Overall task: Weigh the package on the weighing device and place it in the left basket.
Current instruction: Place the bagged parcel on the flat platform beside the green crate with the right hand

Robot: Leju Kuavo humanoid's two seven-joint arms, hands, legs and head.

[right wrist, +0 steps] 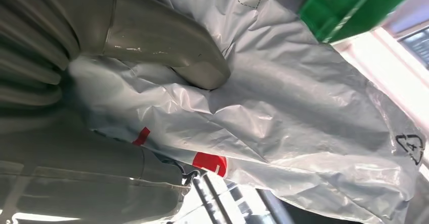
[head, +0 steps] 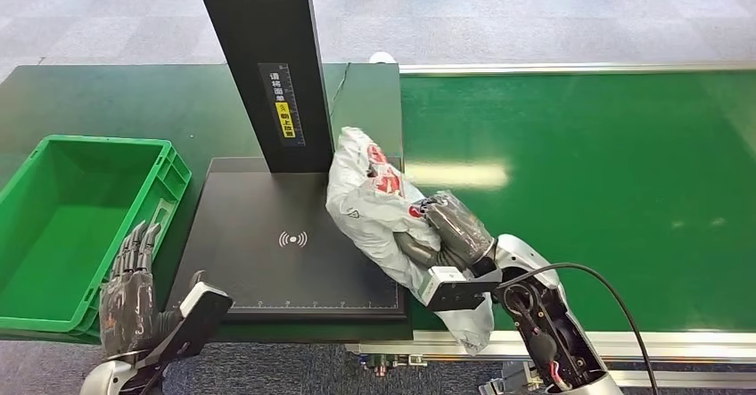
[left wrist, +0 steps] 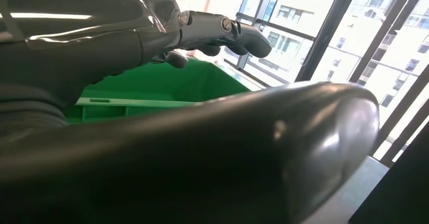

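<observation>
Nearest, the right hand (head: pixel 450 234) is clamped on the package (head: pixel 379 212) — a soft, crinkly grey plastic bag hanging at the right edge of the scale (head: pixel 294 243), partly over its black plate, and I'd judge it light, floppy and slippery, best gripped around its bunched middle rather than a loose corner. On the scale's near left the left hand (head: pixel 129 292) waits empty, fingers spread and straight. Beyond it sits the green basket (head: pixel 169 176) just left of the scale, while the black post (head: pixel 267 65) at the scale's back looks like the obstacle — the green belt (head: pixel 579 190) runs off right.
</observation>
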